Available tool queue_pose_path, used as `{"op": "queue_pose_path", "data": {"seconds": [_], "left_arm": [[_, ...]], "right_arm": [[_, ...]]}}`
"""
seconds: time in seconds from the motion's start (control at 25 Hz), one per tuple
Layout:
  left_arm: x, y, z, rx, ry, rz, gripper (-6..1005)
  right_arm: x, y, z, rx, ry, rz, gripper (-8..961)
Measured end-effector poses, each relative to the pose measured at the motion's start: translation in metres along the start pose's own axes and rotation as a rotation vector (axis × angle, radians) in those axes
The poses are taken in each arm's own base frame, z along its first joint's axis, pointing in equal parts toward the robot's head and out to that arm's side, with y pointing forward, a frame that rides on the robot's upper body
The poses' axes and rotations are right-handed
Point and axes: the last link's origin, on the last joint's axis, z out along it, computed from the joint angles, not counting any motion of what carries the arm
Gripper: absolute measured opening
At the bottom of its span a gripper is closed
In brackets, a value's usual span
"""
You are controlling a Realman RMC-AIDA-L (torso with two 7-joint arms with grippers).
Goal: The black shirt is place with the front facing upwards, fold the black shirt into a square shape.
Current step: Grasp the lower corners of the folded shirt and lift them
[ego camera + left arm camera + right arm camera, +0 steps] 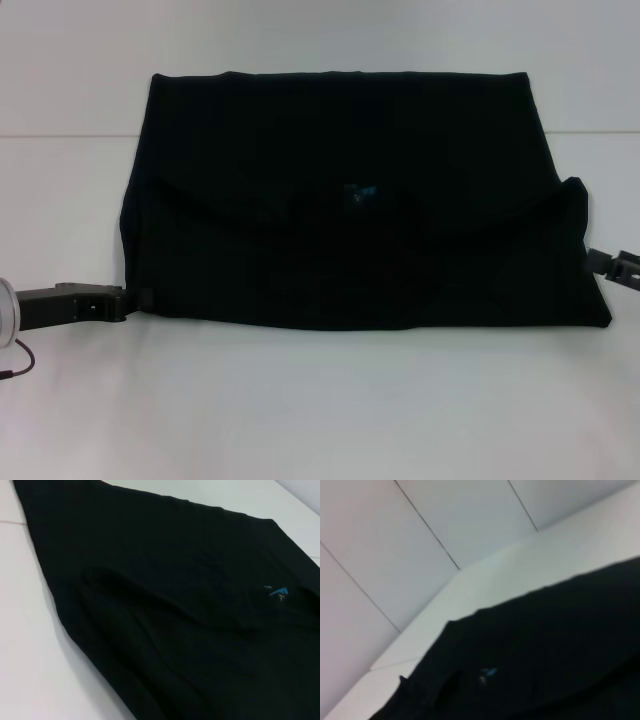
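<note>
The black shirt (340, 200) lies on the white table (320, 410) as a wide rectangle, its near part doubled over the far part with a curved fold line across the middle. A small blue neck label (360, 192) shows near its centre, and the same label (278, 592) appears in the left wrist view and as a blue label (488, 672) in the right wrist view. My left gripper (135, 298) is at the shirt's near left corner, touching its edge. My right gripper (600, 262) is above the shirt's right edge. Small lettering shows by the label in the left wrist view.
A thin cable (18, 360) and a round white part (6, 308) sit at the far left by the left arm. Bare white table lies in front of the shirt. A pale wall (320, 40) rises behind the shirt.
</note>
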Motion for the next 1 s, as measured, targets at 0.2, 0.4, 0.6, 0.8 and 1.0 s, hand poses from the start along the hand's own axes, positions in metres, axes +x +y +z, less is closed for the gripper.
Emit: {"op": "queue_pose_path", "data": {"seconds": [0.2, 0.4, 0.6, 0.8, 1.0], "left_arm": [[0.0, 0.0, -0.001, -0.002, 0.002, -0.001, 90], [0.001, 0.0, -0.001, -0.002, 0.003, 0.002, 78], [0.002, -0.001, -0.003, 0.004, 0.005, 0.006, 78], [0.004, -0.003, -0.005, 0.009, 0.009, 0.004, 78], [0.004, -0.003, -0.006, 0.01, 0.01, 0.003, 78]], "right_arm": [[-0.026, -0.007, -0.009, 0.076, 0.124, 0.082, 920], [-0.061, -0.006, -0.011, 0.132, 0.281, 0.202, 920], [-0.084, -0.002, -0.002, 0.214, 0.379, 0.198, 918], [-0.084, 0.002, 0.015, 0.277, 0.49, 0.145, 915], [-0.076, 0.005, 0.029, 0.283, 0.524, 0.125, 900]]}}
